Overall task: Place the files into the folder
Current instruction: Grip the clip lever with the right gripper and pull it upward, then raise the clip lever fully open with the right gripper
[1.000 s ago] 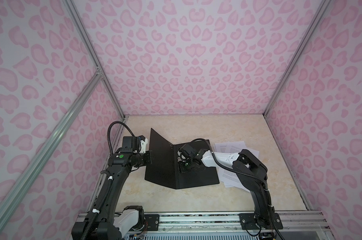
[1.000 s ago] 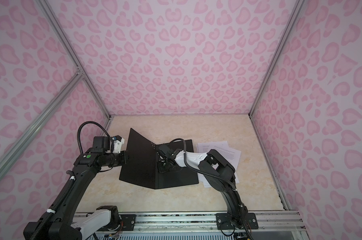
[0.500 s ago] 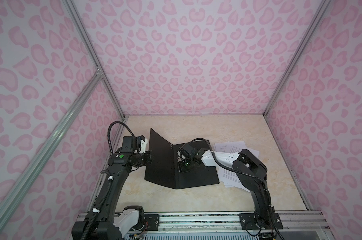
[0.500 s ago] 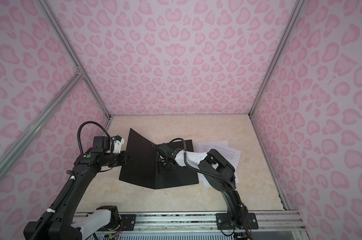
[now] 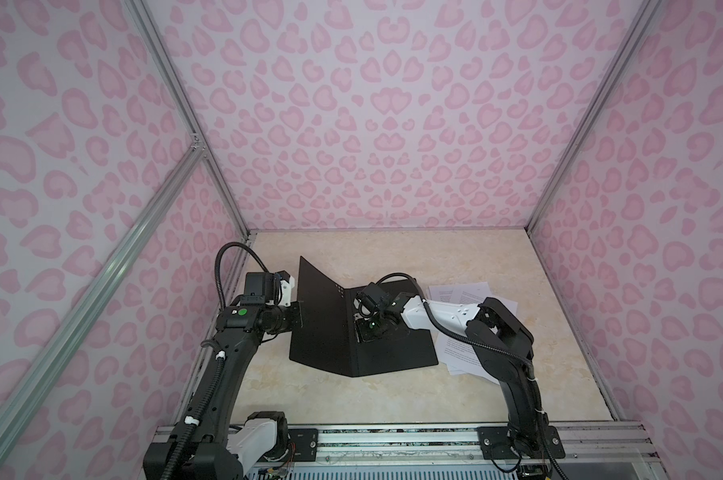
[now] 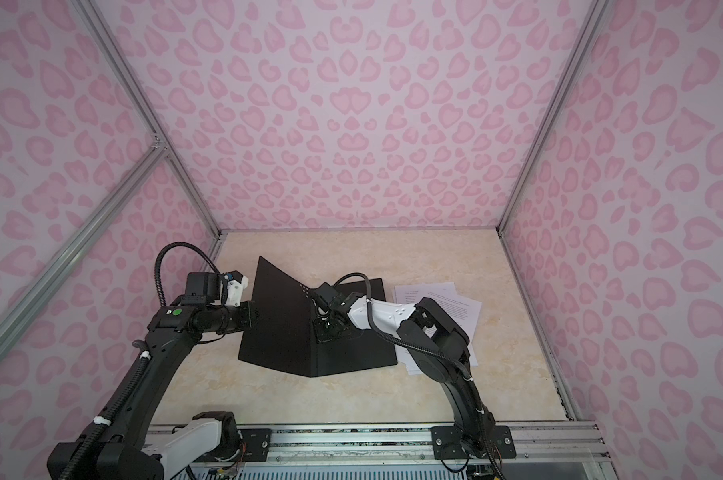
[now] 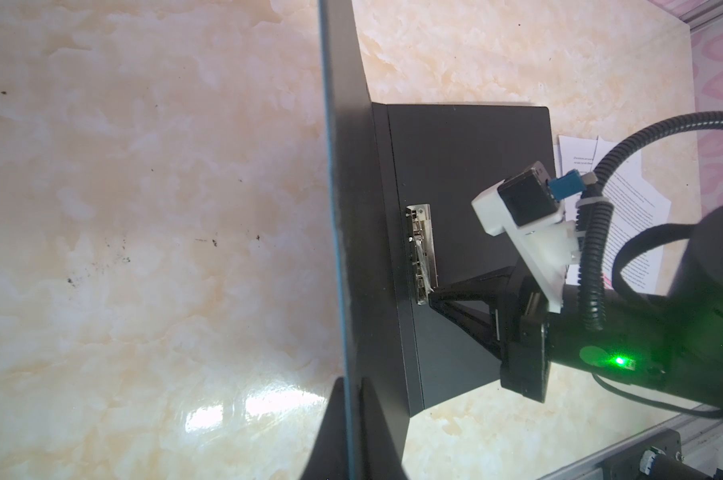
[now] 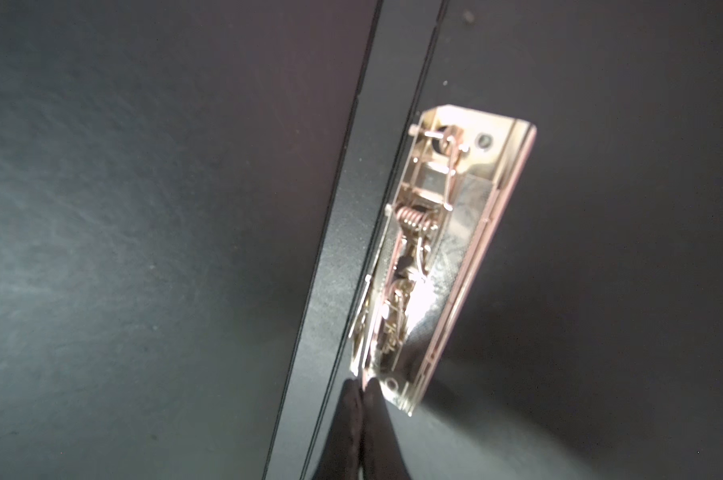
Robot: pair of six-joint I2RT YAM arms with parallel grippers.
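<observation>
The folder [image 5: 397,353] [image 6: 351,353] lies open on the table, black inside up. Its left cover [image 5: 326,324] is raised, and my left gripper [image 5: 299,316] [image 6: 253,320] [image 7: 349,380] is shut on that cover's outer edge. A thin blue outer side shows in the left wrist view. My right gripper [image 5: 366,330] [image 6: 324,328] [image 8: 361,380] is shut, its tips pressed against one end of the metal spine clip [image 8: 447,249] [image 7: 422,253]. I cannot tell whether they pinch any part of it. The files [image 5: 467,291] [image 6: 459,307] [image 7: 625,195] lie fanned to the right of the folder, partly under the right arm.
Pink patterned walls close in the marble-look table [image 5: 393,399] on three sides. A metal rail [image 5: 393,440] carrying both arm bases runs along the front edge. The right arm's elbow [image 5: 501,332] hangs over the papers.
</observation>
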